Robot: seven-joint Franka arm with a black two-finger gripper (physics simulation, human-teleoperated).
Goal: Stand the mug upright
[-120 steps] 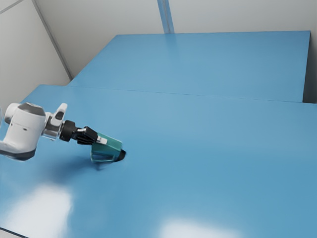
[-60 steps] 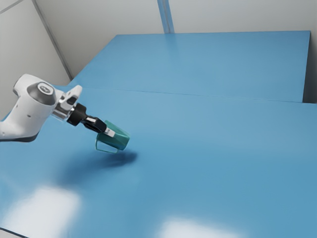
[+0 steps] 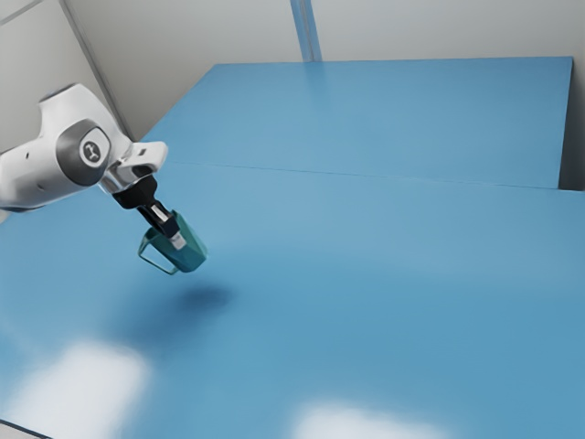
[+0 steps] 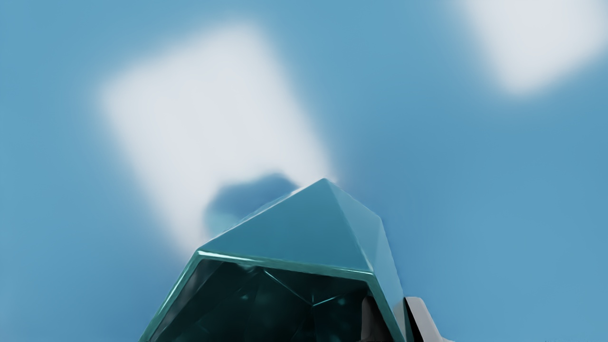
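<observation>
While the black two-finger gripper holds the teal mug pinched by its wall, tilted above the blue table, grasp and lift look achieved, with straightening and setting down apparently left

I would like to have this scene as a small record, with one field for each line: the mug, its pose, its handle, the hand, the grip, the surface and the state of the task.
mug: teal mug, raised above the table
pose: tilted, mouth toward the hand, base lower and toward the exterior view's right
handle: handle toward the exterior view's left
hand: hand shut on the mug wall
grip: one finger inside, one outside
surface: blue table, mug's shadow on it
task state: mug not upright
</observation>
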